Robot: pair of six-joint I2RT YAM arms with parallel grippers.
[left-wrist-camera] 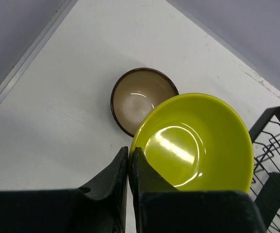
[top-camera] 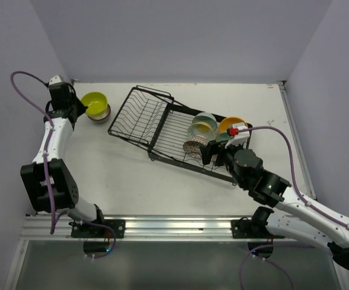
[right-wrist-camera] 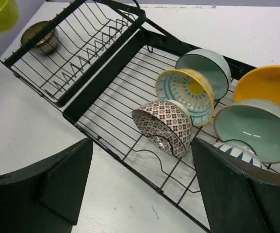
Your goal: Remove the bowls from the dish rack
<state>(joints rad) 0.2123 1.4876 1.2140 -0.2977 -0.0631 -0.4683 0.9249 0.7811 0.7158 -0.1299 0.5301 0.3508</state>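
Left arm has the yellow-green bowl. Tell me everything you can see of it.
The yellow-green bowl is round, glossy, plain and empty, and it looks like glazed ceramic or plastic. The left pincer is shut on its near rim. It hangs tilted over the table, partly covering a brown-rimmed bowl that stands below it, beside the dish rack. Whether the two bowls touch is unclear.
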